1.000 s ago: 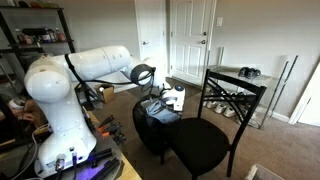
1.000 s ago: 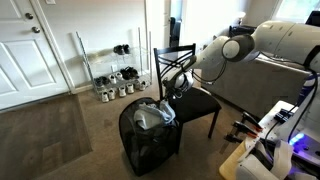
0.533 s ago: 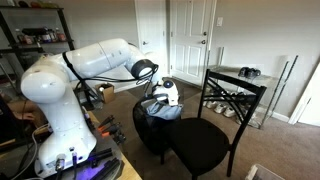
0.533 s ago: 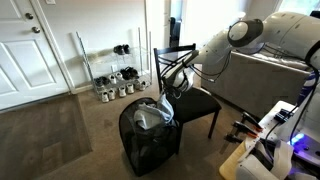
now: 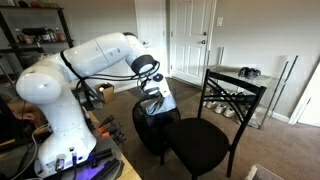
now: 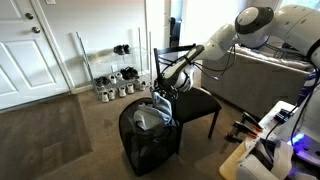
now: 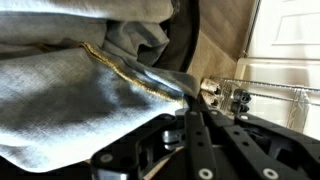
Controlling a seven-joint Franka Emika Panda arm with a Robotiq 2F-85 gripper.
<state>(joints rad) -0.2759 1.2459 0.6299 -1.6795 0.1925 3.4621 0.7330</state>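
My gripper is shut, and its black fingers pinch the seamed edge of a grey cloth. In both exterior views the gripper hangs just above a black mesh hamper. The grey-white cloth droops from the fingers toward the hamper's mouth. More of the pale cloth lies bunched inside the hamper. The wrist view is mostly filled by the cloth, with the hamper's dark rim behind it.
A black chair stands right beside the hamper. A wire shoe rack with several shoes stands by the wall. White doors are behind. A couch lies past the chair.
The arm has raised the gripper with the cloth and moved it sideways, staying above the hamper's edge. The jaws stayed shut throughout.
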